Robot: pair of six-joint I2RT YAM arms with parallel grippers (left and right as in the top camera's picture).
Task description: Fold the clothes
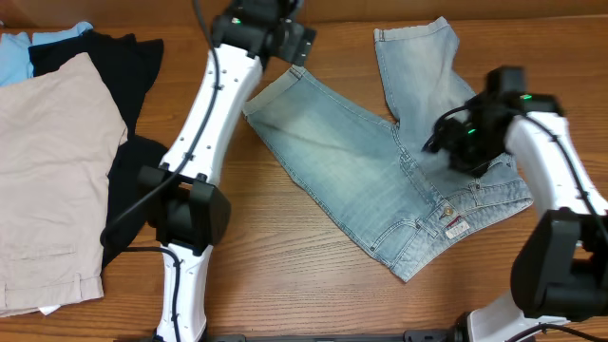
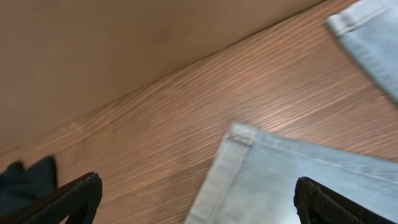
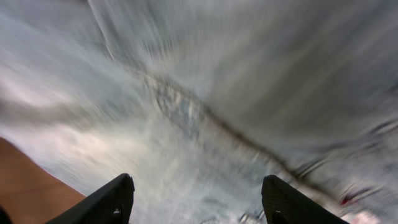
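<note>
You are working at a brown wooden table (image 1: 313, 285). Your left gripper (image 2: 199, 185) is hanging with its fingers wide apart over a hemmed leg end of the denim shorts (image 1: 351, 171), which are lying spread at centre right of the overhead frame. Your right gripper (image 3: 198, 183), also spread apart, is hovering over blurred denim near the waistband. The overhead view is showing the beige shorts (image 1: 47, 171) and black garment (image 1: 123, 66) at the left.

The left gripper (image 2: 198, 188) hangs spread wide above a hemmed leg end of the denim shorts (image 2: 292, 171) on the table (image 2: 155, 112).
</note>
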